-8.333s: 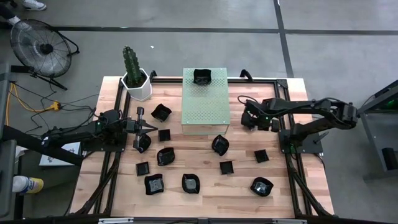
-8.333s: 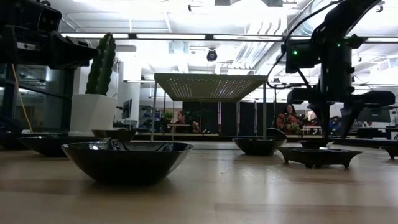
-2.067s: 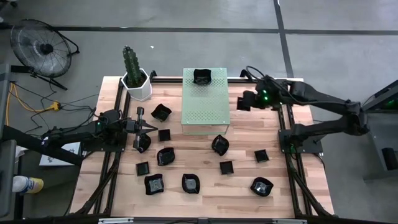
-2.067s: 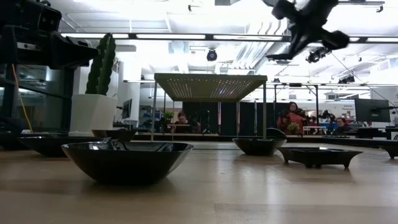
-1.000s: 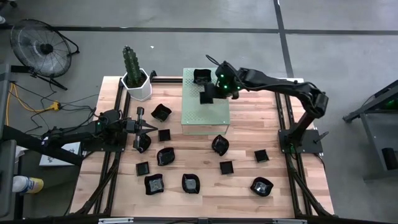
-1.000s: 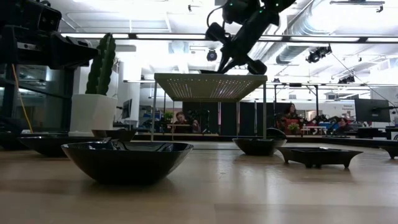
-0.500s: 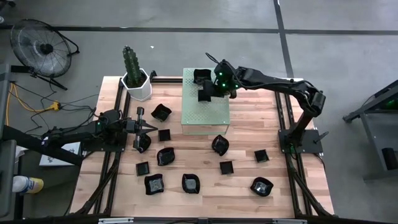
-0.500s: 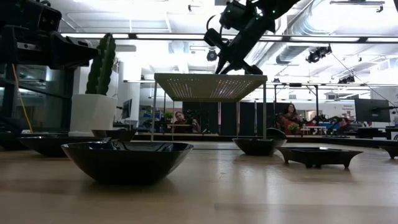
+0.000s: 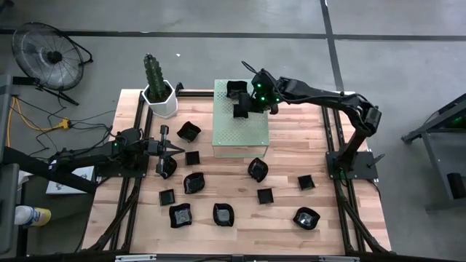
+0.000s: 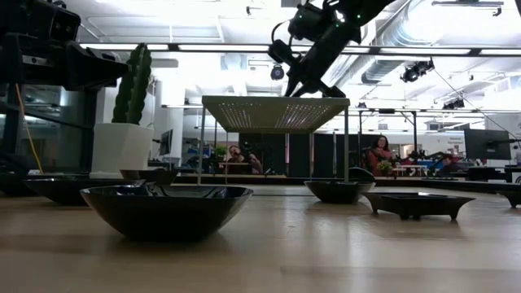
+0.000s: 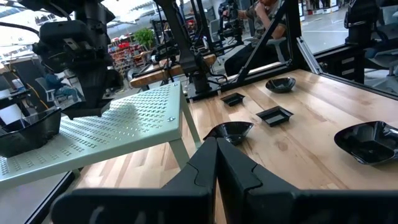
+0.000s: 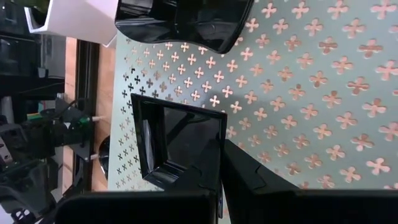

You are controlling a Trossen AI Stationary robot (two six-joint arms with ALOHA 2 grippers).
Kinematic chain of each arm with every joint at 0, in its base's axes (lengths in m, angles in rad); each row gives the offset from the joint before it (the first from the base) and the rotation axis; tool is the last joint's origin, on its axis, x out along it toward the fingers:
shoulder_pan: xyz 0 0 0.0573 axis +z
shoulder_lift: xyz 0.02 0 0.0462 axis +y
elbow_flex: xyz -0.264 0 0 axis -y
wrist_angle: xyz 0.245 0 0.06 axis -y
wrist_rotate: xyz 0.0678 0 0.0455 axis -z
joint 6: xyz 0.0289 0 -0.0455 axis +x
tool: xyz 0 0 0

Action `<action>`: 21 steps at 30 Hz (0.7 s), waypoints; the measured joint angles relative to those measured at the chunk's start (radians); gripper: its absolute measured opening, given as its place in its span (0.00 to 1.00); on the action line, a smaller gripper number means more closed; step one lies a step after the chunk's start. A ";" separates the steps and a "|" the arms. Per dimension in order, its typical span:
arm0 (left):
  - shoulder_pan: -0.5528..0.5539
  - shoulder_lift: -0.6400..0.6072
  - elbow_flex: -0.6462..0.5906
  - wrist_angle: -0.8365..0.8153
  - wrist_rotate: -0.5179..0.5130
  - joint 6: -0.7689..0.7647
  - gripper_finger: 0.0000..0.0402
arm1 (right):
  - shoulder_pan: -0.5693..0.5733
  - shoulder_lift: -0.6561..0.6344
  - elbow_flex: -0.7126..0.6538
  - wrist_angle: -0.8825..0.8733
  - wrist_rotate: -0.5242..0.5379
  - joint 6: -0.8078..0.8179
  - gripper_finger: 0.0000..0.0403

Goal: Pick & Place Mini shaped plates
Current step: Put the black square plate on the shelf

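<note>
Light comes from overhead: in the low view, long ceiling strips blaze white and wash out the upper room, so the arms read as dark silhouettes. From above the scene is evenly lit, the wooden table bright, with only short soft shadows under the pale green perforated block. The nearest black bowl in the low view is slightly soft — the far room is sharper. Glossy dishes catch white glare, though only a faint grey sheen shows on the square plate in the right wrist view. The left wrist view bends straight lines near its edges, and its own fingers are blurred.
</note>
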 joint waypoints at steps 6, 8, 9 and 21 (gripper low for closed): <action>0.000 0.000 0.000 0.000 0.000 0.000 0.01 | -0.004 0.026 -0.001 0.014 -0.012 0.000 0.00; 0.000 0.000 0.000 0.000 0.000 0.000 0.01 | -0.004 0.027 -0.001 0.020 -0.013 0.000 0.00; 0.000 0.000 0.000 0.000 0.000 0.000 0.01 | -0.004 0.028 -0.001 0.024 -0.011 0.000 0.00; 0.000 0.000 0.000 0.000 0.000 0.000 0.01 | -0.004 0.028 -0.001 0.023 -0.009 -0.014 0.00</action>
